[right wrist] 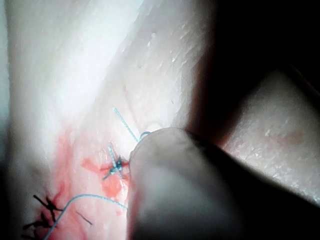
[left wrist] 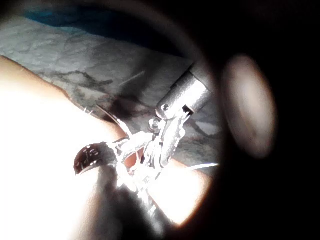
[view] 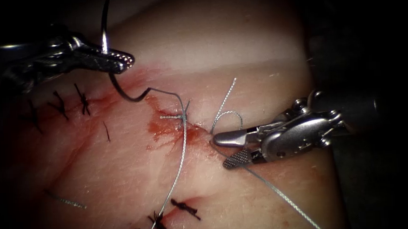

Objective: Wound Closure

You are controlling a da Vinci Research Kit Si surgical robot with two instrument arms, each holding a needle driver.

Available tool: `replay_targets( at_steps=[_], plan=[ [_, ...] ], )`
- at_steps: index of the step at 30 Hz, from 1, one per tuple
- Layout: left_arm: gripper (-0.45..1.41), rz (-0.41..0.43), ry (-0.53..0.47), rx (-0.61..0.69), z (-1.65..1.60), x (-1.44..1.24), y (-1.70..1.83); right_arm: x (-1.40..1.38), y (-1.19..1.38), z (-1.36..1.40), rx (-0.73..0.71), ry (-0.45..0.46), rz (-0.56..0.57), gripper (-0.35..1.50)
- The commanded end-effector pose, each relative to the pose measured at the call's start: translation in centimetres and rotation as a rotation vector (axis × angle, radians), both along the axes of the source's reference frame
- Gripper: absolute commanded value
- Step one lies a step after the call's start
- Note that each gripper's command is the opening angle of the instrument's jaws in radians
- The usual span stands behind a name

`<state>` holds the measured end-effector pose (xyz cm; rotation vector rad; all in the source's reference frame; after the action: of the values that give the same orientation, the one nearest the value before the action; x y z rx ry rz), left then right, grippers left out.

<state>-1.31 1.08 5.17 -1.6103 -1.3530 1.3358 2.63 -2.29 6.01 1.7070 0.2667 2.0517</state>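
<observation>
Endoscope view: two tools. The left tool (view: 117, 60) clamps the one curved needle (view: 105, 38) near mid-curve, clear above the tissue (view: 238, 52). The right tool (view: 229, 149) gapes open, holding nothing, thread (view: 181, 164) running between its jaws. One fresh stitch (view: 181, 116) crosses the cut.

Left wrist view: the left tool (left wrist: 131, 160) over tissue.

Right wrist view: stitch (right wrist: 116, 166), thread (right wrist: 82, 198), red fluid (right wrist: 112, 186).
</observation>
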Motion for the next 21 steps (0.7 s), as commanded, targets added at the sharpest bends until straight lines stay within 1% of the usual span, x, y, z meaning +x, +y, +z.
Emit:
replay_targets(
  at_steps=[1,2,4,5,6,7,8,9,11,13,16,21],
  plan=[
    [-0.45,0.000,0.000,0.000,0.05,-0.05,-0.01,0.12,-0.03,0.02,-0.001,0.002,0.000,0.47],
    [-0.45,0.000,0.000,0.000,0.06,-0.05,-0.01,0.14,-0.03,0.01,-0.001,0.001,0.000,0.47],
    [-0.45,0.002,0.002,-0.001,0.06,-0.05,-0.01,0.19,-0.04,0.00,0.000,0.000,0.002,0.30],
    [-0.45,0.002,0.002,-0.002,0.06,-0.05,-0.01,0.20,-0.04,0.00,-0.006,0.003,0.002,0.19],
    [-0.45,0.002,0.002,-0.002,0.06,-0.05,-0.01,0.22,-0.04,-0.01,-0.023,0.005,0.000,-0.06],
    [-0.45,0.002,0.002,-0.002,0.06,-0.05,-0.02,0.24,-0.04,-0.01,-0.028,0.005,-0.001,-0.23],
    [-0.45,0.002,0.002,-0.002,0.06,-0.06,-0.02,0.25,-0.03,-0.02,-0.039,0.006,-0.002,-0.35],
    [-0.45,0.002,0.002,-0.002,0.06,-0.06,-0.02,0.27,-0.01,-0.02,-0.119,0.014,-0.017,-0.35],
    [-0.45,0.002,0.002,-0.002,0.06,-0.06,-0.02,0.28,0.03,-0.03,-0.172,0.018,-0.029,-0.35],
    [-0.45,0.002,0.002,-0.002,0.06,-0.06,-0.02,0.27,0.08,-0.07,-0.182,0.006,-0.040,-0.35],
    [-0.45,0.003,0.003,0.003,0.06,-0.06,-0.02,0.16,0.12,-0.15,-0.227,-0.021,-0.081,-0.35],
    [-0.45,0.004,0.002,0.003,0.06,-0.05,-0.02,-0.05,0.05,-0.28,-0.221,-0.030,-0.129,-0.35]
  ],
)
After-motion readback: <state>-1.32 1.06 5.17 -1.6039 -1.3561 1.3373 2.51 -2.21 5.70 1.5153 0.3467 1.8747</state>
